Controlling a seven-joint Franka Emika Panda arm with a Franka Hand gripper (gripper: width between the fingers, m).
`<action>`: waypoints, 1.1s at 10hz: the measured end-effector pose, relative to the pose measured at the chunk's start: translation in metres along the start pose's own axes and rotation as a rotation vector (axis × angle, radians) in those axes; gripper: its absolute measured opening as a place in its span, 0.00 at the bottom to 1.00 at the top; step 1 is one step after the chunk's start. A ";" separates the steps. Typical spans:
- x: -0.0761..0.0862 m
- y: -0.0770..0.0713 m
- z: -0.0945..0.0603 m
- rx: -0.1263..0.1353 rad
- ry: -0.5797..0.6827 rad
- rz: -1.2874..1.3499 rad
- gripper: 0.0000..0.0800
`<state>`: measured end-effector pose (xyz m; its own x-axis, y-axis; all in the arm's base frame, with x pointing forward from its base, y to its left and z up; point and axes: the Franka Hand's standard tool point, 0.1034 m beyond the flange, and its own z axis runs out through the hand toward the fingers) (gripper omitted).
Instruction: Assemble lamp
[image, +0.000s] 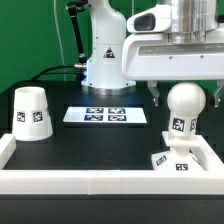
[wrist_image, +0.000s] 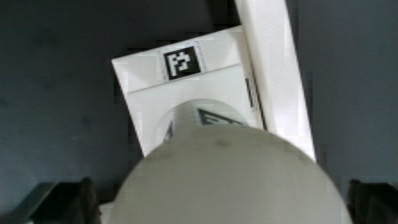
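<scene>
Shade (image: 30, 112): upright on the bench (image: 100, 145), far on the exterior view's left.
Marker board (image: 105, 115): flat, mid-bench.
Bulb (image: 185, 101): standing on the base (image: 175, 161), right corner.
Pincer (image: 183, 96): spread, straddling the bulb.
Risk: closing off-centre could tilt a loosely seated bulb.

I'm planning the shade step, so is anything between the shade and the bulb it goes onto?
Nothing upright. Only the flat marker board lies between the shade and the bulb. But the open gripper hangs over the bulb, astride it.
</scene>
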<state>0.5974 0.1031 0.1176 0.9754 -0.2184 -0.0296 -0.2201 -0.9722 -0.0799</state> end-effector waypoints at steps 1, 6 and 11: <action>0.000 0.000 0.000 0.000 0.000 -0.057 0.87; 0.002 -0.002 -0.007 -0.038 0.062 -0.633 0.87; 0.006 0.004 -0.007 -0.058 0.044 -1.050 0.87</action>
<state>0.6024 0.0977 0.1237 0.6761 0.7341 0.0633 0.7354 -0.6776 0.0039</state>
